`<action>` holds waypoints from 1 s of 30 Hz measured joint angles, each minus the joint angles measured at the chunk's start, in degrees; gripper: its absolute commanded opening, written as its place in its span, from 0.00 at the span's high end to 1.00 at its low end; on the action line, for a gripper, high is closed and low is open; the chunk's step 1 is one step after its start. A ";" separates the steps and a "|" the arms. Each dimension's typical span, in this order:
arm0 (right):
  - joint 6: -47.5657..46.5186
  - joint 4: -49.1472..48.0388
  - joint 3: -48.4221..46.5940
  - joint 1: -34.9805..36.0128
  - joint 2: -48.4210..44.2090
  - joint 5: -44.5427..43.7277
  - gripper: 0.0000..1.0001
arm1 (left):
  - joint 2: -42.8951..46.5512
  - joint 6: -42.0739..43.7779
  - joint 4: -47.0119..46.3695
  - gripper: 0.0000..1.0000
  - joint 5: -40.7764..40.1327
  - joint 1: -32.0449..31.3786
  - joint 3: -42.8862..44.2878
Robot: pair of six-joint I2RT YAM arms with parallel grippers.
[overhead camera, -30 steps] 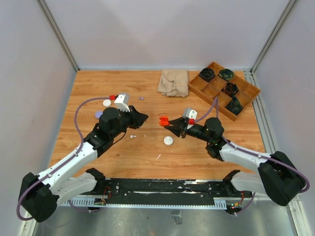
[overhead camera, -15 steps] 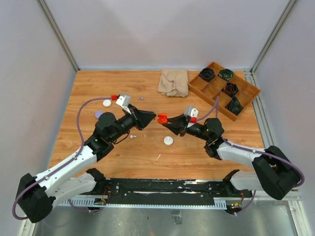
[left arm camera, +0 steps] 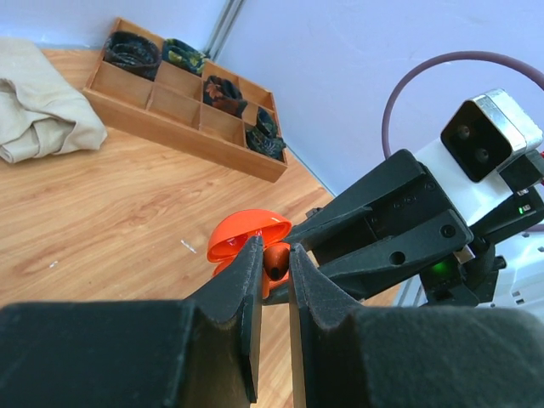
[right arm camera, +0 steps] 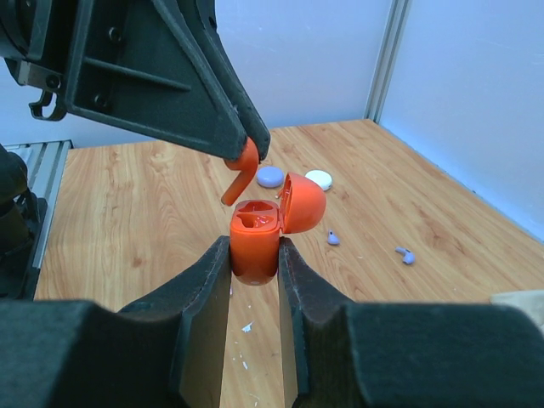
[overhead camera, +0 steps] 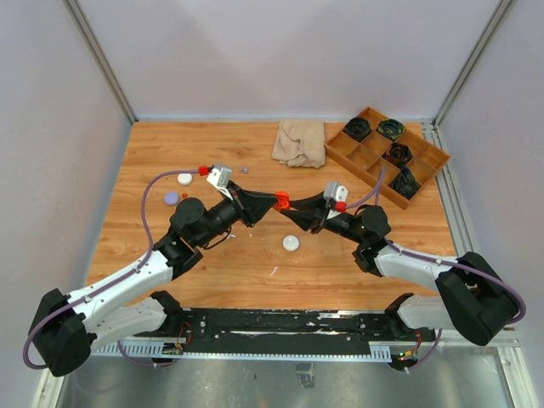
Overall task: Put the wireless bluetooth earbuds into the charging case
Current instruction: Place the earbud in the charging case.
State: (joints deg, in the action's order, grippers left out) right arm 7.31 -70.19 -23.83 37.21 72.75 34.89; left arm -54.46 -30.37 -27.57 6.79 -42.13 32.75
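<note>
Hanging just above the open orange clamshell charging case (right arm camera: 255,236), the small orange stemmed plastic earbud (right arm camera: 239,177) is pinched at its head by the left gripper (left arm camera: 274,249), stem pointing down. The right gripper (right arm camera: 255,255) clamps the case's base. The bud looks light, smooth and likely slippery, so the head is probably the safest hold.

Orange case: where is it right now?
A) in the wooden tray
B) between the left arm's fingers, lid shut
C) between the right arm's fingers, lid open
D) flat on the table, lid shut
C: the right wrist view shows the orange case pinched between the right fingers, its lid flipped open.
</note>
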 measured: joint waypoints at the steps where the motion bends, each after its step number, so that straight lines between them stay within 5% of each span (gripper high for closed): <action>1: 0.09 -0.31 0.00 0.00 0.00 0.00 0.99 | -0.13 0.00 -0.42 0.87 -0.17 -0.11 -0.13; 30: 0.87 -5.46 0.87 0.04 2.82 -0.92 0.99 | -1.42 1.27 -4.13 0.87 -6.32 -2.80 -0.61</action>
State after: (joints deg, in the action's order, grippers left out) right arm 8.19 -75.66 -22.96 37.26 75.57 33.98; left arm -55.88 -29.10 -31.70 0.47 -44.93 32.14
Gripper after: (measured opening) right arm 0.257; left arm 0.184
